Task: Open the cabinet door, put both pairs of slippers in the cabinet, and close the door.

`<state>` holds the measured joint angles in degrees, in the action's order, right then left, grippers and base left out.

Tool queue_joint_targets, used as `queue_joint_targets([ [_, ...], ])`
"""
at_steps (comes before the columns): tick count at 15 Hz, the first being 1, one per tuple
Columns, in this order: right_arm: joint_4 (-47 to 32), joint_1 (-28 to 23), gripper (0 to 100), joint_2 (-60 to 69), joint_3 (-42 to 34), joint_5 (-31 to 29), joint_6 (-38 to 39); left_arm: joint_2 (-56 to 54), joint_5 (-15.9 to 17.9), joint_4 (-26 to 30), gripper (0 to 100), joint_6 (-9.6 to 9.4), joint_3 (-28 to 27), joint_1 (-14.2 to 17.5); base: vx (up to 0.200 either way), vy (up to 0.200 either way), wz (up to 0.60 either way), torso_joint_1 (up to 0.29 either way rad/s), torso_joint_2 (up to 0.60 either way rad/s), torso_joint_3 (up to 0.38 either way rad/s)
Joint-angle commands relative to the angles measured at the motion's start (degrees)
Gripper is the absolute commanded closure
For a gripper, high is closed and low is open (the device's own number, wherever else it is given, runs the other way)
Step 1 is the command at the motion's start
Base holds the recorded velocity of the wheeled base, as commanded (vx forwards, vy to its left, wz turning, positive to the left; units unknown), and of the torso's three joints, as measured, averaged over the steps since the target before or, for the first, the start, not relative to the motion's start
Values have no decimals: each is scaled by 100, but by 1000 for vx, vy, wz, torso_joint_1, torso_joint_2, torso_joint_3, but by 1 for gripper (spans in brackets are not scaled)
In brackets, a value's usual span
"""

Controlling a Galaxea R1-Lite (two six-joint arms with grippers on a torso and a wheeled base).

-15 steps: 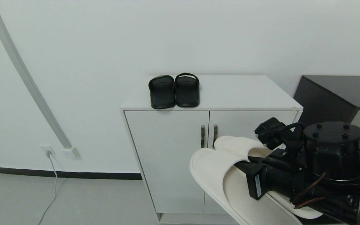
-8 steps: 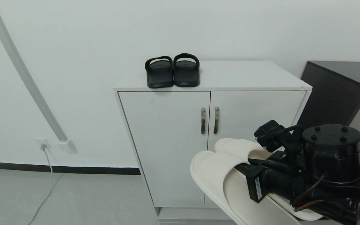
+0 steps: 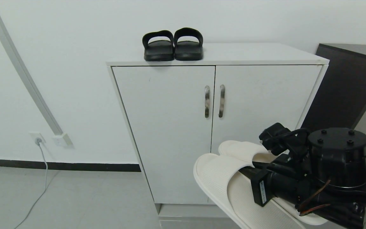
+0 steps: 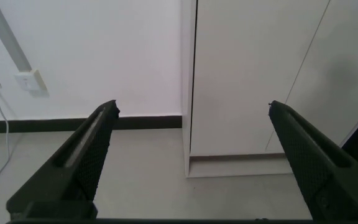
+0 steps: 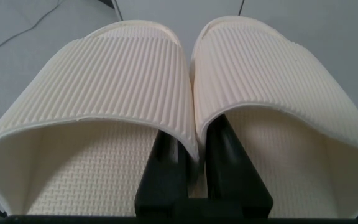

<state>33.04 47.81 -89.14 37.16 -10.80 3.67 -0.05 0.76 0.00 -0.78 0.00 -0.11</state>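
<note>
Head view: right gripper [image 5: 191, 163] pinches both cream slippers [image 3: 221, 173] by their inner edges, one grip for the pair. Spread wide, the left gripper [image 4: 192, 109] is free, likely for the shut cabinet door [image 3: 167, 127].

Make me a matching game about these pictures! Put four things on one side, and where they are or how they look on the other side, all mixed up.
Things:
1. black slippers
2. white slippers
3. cabinet doors
4. left end effector

Places and states:
A. shut
B. open and empty
C. on top of the cabinet
D. held by the right end effector

Pairs: 1-C, 2-D, 3-A, 4-B.
</note>
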Motion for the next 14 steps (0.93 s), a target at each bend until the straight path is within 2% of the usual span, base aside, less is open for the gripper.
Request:
queue_joint_targets([
  [1,54,0,100,-16,-42,-1,2,5,4,-9,0,-10,0,2,0,0,0,-36,442,388],
  [5,71,0,100,-7,-103,-1,2,31,4,-9,0,-10,0,2,0,0,0,-16,355,334],
  [9,71,26,100,10,-147,-10,2,75,4,-35,0,34,-26,2,0,0,0,-1,55,52],
  [10,71,26,100,10,-165,-10,2,163,12,-62,0,104,-185,-7,0,0,0,0,0,0],
  [11,71,26,100,10,-165,-1,2,550,47,-70,0,641,-826,-24,0,0,0,0,0,0],
  [12,71,26,100,2,-156,-1,2,1121,214,-79,0,1018,-1310,-51,0,0,0,0,0,0],
  [13,80,26,100,2,-156,-1,2,1561,461,-114,0,1018,-1512,-112,0,0,0,0,0,0],
  [14,80,26,100,19,-165,-1,2,2290,865,-290,0,1018,-1714,-182,0,0,0,0,0,0],
])
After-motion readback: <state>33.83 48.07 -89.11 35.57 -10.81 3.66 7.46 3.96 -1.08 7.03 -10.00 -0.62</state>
